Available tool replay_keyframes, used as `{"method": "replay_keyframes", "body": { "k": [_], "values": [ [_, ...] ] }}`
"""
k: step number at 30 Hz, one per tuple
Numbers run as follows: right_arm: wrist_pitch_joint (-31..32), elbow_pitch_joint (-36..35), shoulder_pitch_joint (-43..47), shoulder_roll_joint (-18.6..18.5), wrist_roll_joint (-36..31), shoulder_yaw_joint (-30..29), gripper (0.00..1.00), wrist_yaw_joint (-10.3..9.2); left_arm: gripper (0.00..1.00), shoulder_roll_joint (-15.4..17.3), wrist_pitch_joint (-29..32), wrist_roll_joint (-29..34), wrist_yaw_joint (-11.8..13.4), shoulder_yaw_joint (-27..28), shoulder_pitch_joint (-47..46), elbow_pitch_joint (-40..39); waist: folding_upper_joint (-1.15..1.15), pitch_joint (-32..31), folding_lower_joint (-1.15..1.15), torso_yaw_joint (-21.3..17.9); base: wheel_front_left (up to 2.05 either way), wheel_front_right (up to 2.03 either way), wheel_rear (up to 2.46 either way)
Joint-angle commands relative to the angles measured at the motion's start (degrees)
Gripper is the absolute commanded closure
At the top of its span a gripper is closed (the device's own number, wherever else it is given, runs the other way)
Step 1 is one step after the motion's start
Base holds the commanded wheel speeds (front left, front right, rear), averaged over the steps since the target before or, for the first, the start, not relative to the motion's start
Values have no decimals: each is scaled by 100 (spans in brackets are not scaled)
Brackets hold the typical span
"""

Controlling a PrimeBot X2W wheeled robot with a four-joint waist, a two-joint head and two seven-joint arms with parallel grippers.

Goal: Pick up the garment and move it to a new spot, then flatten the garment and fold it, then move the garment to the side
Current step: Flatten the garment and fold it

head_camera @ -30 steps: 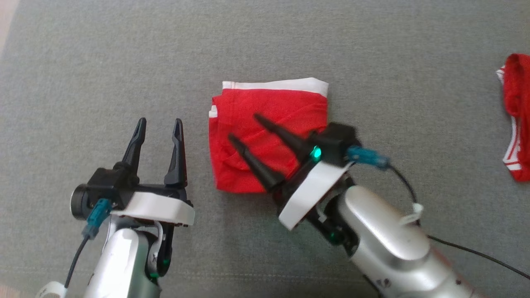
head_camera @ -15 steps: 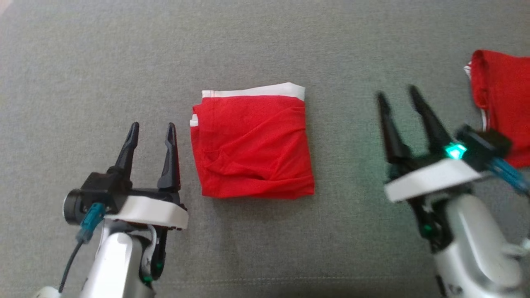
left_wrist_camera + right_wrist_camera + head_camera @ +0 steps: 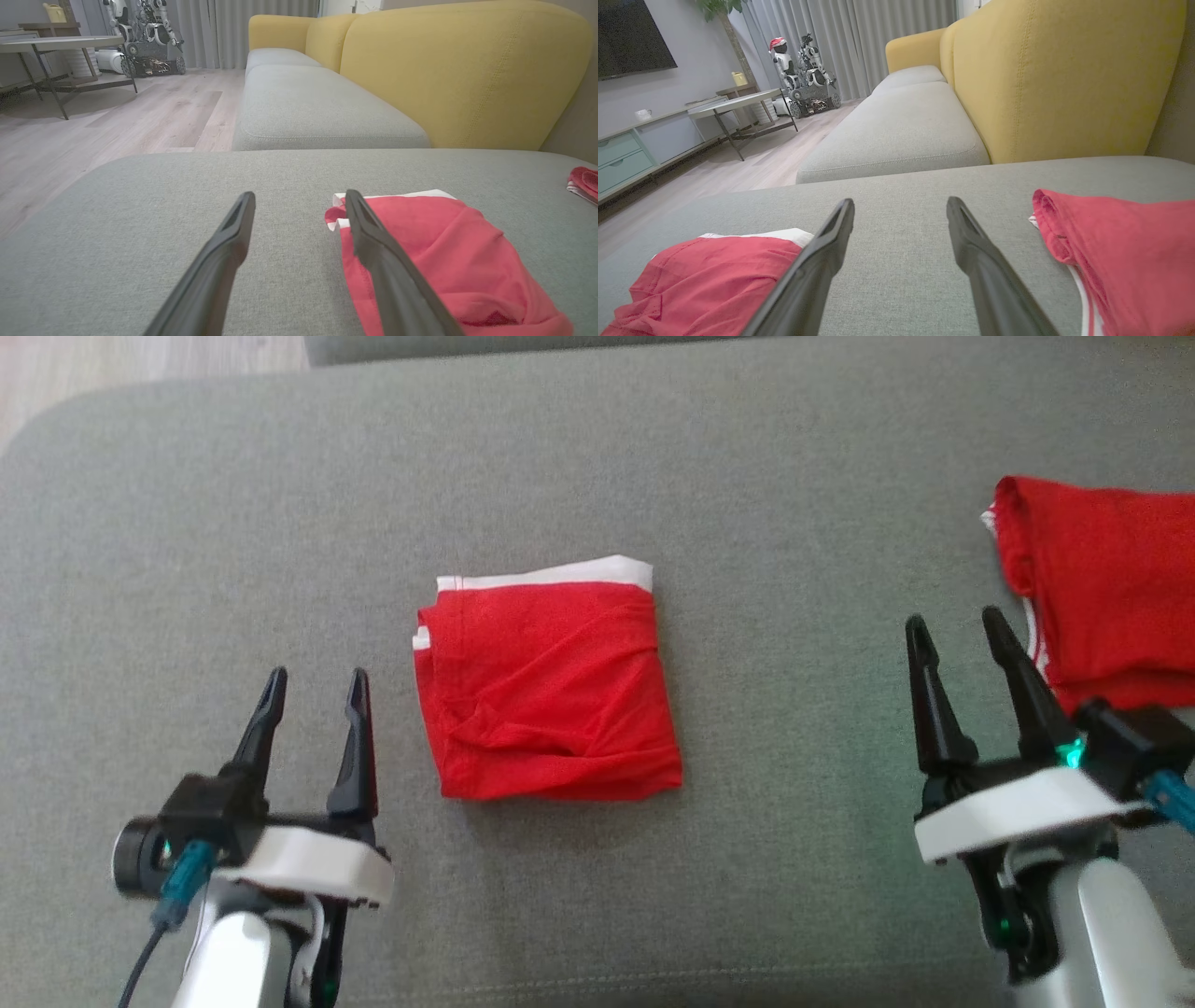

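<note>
On the grey sofa cushion [image 3: 747, 476], the left gripper [image 3: 317, 674] stands spread and empty at the near left, just beside the folded red garment [image 3: 546, 691] with a white far edge lying at the centre, and the right gripper [image 3: 953, 618], also spread and empty, stands beside a second red garment [image 3: 1102, 588] at the right.
</note>
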Motion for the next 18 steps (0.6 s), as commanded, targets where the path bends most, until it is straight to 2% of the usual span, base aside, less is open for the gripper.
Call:
{"method": "replay_keyframes", "body": {
  "k": [1, 18],
  "values": [
    [39, -273, 63, 26, -67, 71, 0, -5, 0, 126, 27, -7, 52, 248, 10, -243, 0, -147, 0, -32, 0, 0, 0],
    [406, -738, 936, 95, -402, -197, 0, -5, 0, 234, 322, -120, 161, 217, 741, -584, 0, -806, 0, -19, 0, 0, 0]
  ]
}}
